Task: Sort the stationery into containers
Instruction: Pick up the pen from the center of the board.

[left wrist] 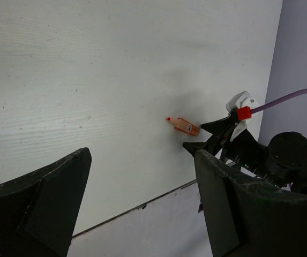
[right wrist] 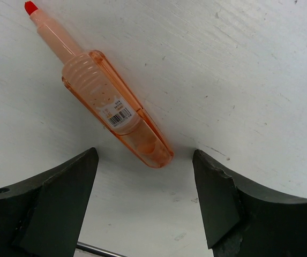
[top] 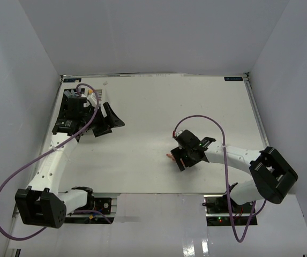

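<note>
Your orange marker (right wrist: 113,110) is lying flat on the white table (top: 142,107), a little right of the middle and towards the near edge. It is showing a clear orange barrel, a barcode label and a small red tip. In the right wrist view it is running on a slant, with the tip pointing away and the blunt end sitting nearest the camera.

Your right gripper (right wrist: 143,160) is hovering low over that blunt end. Its fingers (right wrist: 57,198) are standing wide apart, one on each side, and neither is touching the marker; they are grasping nothing. From above, the marker is peeking out just to the left of this gripper.

Your left gripper (left wrist: 142,155) is sitting well apart from the marker, over at the far left of the table, and is facing across it: its wrist camera is catching the marker and the right gripper in the distance. Its fingers (left wrist: 233,203) are spread too, with only bare table between them.

The black container (top: 66,112) is standing in the far left corner, partly hidden under the left arm. Something pale with a yellow bit (top: 90,92) is showing beside it, too small for you to make out. A purple cable (top: 201,118) is looping above the right arm.
</note>
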Controlling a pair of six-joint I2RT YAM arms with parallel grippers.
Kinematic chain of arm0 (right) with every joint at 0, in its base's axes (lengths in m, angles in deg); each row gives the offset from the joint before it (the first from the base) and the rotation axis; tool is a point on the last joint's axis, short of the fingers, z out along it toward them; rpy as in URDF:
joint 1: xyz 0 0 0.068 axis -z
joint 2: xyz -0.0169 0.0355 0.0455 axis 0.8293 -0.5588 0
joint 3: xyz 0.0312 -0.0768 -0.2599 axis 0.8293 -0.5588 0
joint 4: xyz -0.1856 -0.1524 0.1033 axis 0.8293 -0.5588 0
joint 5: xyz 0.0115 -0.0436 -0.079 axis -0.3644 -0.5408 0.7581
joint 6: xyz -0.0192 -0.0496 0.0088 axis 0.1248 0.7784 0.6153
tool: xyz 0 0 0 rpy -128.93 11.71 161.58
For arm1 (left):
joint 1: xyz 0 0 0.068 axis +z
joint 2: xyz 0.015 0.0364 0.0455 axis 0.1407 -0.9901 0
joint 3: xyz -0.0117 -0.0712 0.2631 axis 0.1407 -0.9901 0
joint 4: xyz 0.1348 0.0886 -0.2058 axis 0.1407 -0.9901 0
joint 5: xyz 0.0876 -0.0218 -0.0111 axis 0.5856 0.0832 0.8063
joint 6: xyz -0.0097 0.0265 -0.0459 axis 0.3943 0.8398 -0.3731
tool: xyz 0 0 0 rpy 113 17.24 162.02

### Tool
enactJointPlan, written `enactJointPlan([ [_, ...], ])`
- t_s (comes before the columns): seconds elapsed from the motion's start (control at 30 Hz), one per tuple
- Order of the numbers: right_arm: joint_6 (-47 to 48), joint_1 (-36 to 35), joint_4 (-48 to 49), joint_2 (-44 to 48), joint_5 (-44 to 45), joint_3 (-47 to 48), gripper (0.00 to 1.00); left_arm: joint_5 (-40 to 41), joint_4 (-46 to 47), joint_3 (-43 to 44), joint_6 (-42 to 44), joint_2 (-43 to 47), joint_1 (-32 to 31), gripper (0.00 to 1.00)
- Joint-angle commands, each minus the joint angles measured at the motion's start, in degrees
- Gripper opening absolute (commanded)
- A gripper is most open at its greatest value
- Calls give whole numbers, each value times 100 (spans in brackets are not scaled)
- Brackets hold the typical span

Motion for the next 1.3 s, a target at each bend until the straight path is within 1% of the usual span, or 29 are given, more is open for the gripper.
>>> enactJointPlan([
  [0.0, 60, -43, 106, -206, -210, 82, 77, -189, 267, 142, 101, -103, -33, 89],
  [0.13, 103, -105, 124, -346, -227, 117, 77, -285, 364, 169, 83, -252, -42, 89],
  [0.27, 148, -193, 62, -487, -245, 257, 72, -312, 451, 178, 83, -323, -60, 89],
  [0.43, 113, -289, -78, -575, -315, 319, 69, -338, 522, 134, 57, -358, -51, 89],
  [0.47, 78, -316, -113, -593, -359, 310, 67, -356, 548, 125, 48, -367, -51, 89],
  [0.63, -124, -395, -298, -540, -368, 223, 60, -470, 654, 64, -66, -455, -69, 89],
  [0.77, -248, -430, -412, -339, -245, 170, 50, -505, 767, 37, -136, -490, -113, 89],
  [0.83, -265, -439, -456, -268, -201, 170, 46, -523, 794, 37, -163, -525, -130, 89],
  [0.87, -265, -430, -465, -250, -175, 187, 42, -540, 820, 37, -171, -551, -139, 89],
  [1.03, -300, -474, -518, -136, -227, 240, 35, -575, 891, 28, -224, -604, -209, 89],
  [1.13, -327, -500, -483, -136, -262, 258, 34, -584, 935, 2, -251, -622, -244, 89],
  [1.17, -336, -509, -483, -145, -228, 258, 39, -584, 944, 2, -251, -631, -253, 89],
  [1.27, -283, -501, -465, -206, -149, 266, 44, -576, 952, -7, -259, -640, -280, 89],
])
